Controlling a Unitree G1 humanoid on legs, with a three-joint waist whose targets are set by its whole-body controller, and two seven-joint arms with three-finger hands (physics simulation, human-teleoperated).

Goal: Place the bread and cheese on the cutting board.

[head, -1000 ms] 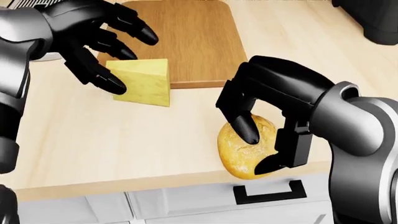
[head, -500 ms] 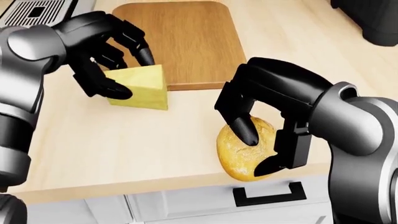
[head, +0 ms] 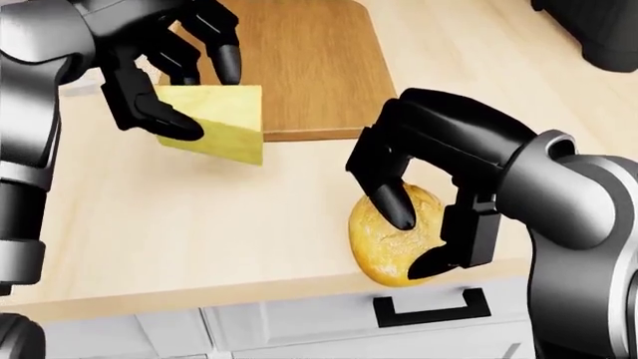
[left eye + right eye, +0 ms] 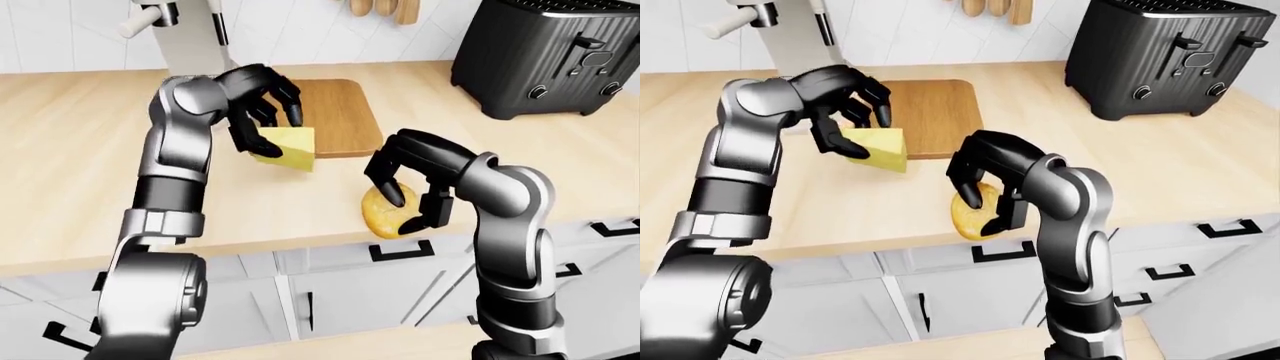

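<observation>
A yellow cheese wedge (image 3: 227,123) is held tilted just above the wooden counter, at the lower left corner of the brown cutting board (image 3: 299,60). My left hand (image 3: 204,101) is shut on it, fingers over its top and thumb on its left face. A round golden bread roll (image 3: 384,250) is held up near the counter's bottom edge, below and right of the board. My right hand (image 3: 410,243) is shut on the roll, one finger on top and the thumb at its lower right side. The roll is held above the counter.
A black toaster (image 4: 550,56) stands at the top right of the counter. A grey appliance (image 4: 190,34) stands above the board at the wall. The counter edge (image 3: 249,292) runs just below the roll, with drawer handles (image 3: 431,308) under it.
My left hand has closed on the cheese, lifted it slightly and tilted it beside the board's corner. My right hand and the roll have not moved.
</observation>
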